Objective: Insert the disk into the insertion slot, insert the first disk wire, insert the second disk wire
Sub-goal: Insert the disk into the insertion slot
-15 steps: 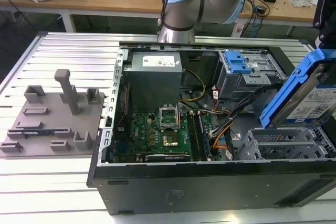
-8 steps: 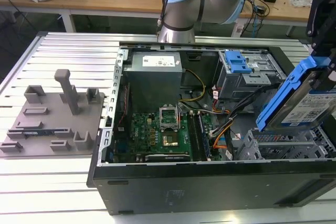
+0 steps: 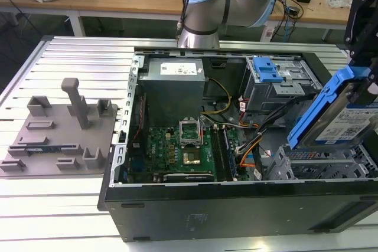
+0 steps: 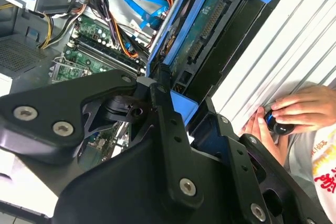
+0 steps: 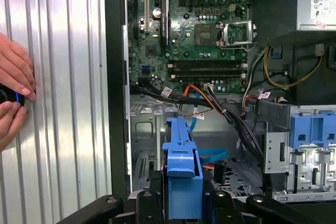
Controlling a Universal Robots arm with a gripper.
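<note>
Black gripper jaws are clamping the tilted silver hard drive in a bright blue plastic frame, at 3 o'clock in the exterior view. It is hanging just above the low grey perforated drive cage. The light-blue flat cable and red-orange strand bundle are lying at the cage's 9 o'clock.

Fine print on the white label of the disk, too small to make out; likewise on the grey power supply label; red lettering on a person's white shirt, cut off, unreadable
</note>
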